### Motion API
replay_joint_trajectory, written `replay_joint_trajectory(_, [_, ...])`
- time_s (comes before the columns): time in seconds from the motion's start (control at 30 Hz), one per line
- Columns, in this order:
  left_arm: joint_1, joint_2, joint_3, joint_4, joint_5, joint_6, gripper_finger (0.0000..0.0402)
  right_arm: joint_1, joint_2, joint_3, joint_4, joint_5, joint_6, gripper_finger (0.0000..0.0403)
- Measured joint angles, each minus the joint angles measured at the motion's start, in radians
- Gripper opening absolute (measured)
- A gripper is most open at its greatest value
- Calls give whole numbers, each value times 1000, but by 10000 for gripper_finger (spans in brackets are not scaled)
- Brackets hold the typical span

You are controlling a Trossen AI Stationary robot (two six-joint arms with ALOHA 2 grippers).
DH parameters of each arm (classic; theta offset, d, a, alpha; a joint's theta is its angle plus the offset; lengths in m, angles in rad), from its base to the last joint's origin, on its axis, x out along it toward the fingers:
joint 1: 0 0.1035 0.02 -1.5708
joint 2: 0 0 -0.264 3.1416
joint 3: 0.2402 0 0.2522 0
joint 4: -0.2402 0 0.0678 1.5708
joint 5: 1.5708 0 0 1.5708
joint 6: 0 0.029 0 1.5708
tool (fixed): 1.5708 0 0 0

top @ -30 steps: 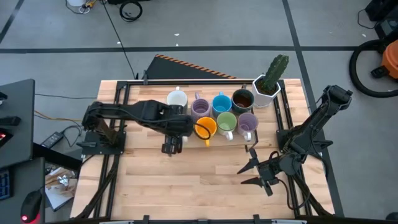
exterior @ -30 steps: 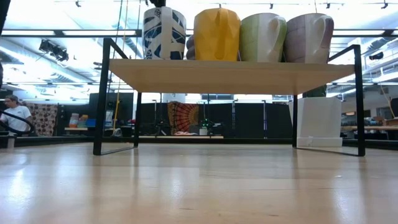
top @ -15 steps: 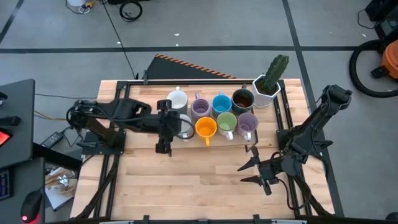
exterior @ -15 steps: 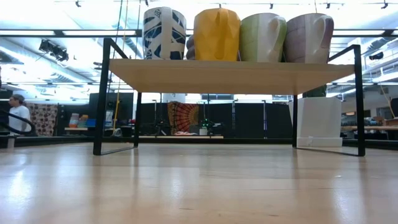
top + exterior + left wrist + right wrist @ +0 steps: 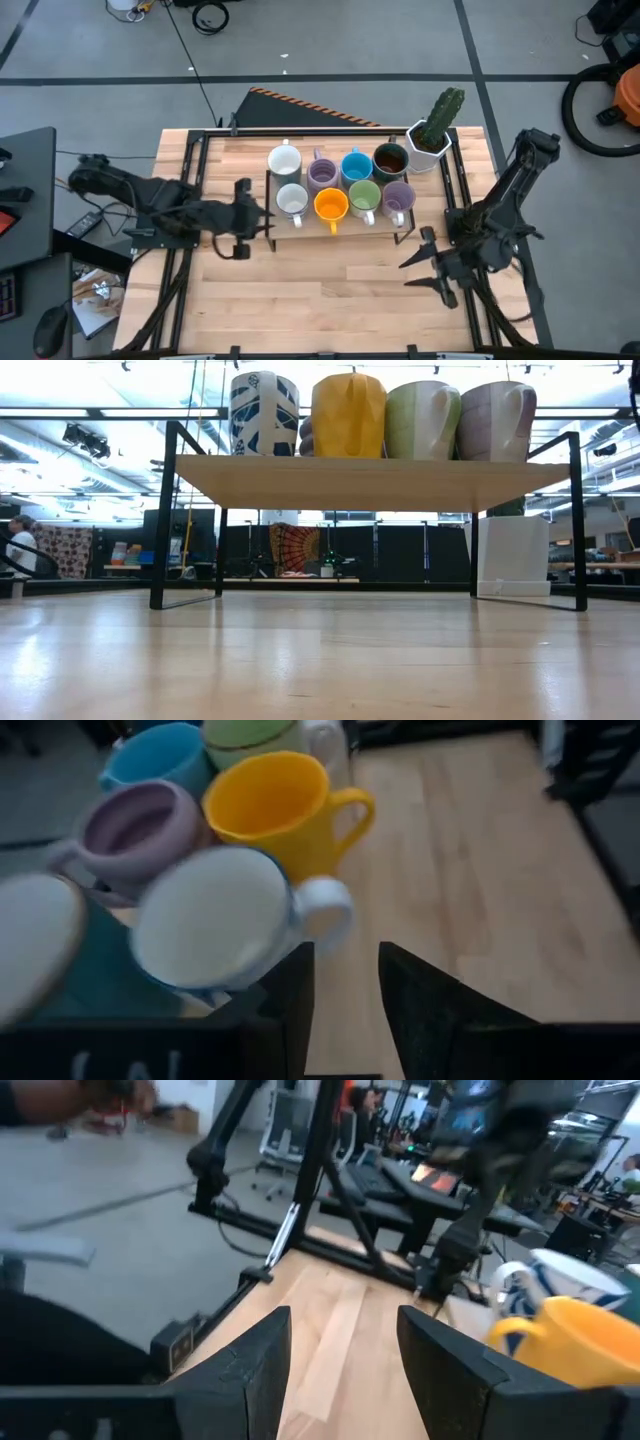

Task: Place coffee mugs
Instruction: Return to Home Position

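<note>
Altogether eight mugs (image 5: pixel 356 167) on one shelf (image 5: pixel 370 482), two lavender.

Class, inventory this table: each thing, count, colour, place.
shelf: 1, wood, black frame, holds mugs
plain mug: 1, teal outside, white inside, back row left
patterned mug: 1, white-blue, front row left
lavender mugs: 2, lavender, back row; front row right
blue mug: 1, blue, back row
brown mug: 1, dark brown, back row right
orange mug: 1, orange, front row
green mug: 1, green, front row
planter: 1, white, green cactus, table, beside shelf
left end effector: 1, dark, open, left of shelf
right end effector: 1, dark, open, table's right side
</note>
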Motion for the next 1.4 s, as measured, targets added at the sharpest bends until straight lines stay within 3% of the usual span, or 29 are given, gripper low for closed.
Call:
replay_joint_trajectory(0.2, [-40,-250,-388,326,1,-17,118,-1,-138,0,-49,47,19,189])
replay_joint_trajectory(0.4, [-58,-433,-637,535,3,-43,118,-10,-311,0,-175,83,54,189])
replay_joint_trajectory(0.67, [-24,-609,-812,656,4,2,118,-119,-602,0,-436,-29,141,163])
replay_joint_trajectory(0.87, [40,-725,-951,770,11,47,118,-195,-785,0,-537,-70,151,140])
replay_joint_trajectory(1.13, [162,-838,-1103,891,104,64,118,-241,-891,1,-630,-70,151,125])
replay_joint_trajectory(1.4, [221,-894,-1136,885,143,95,118,-251,-957,-119,-620,-8,192,119])
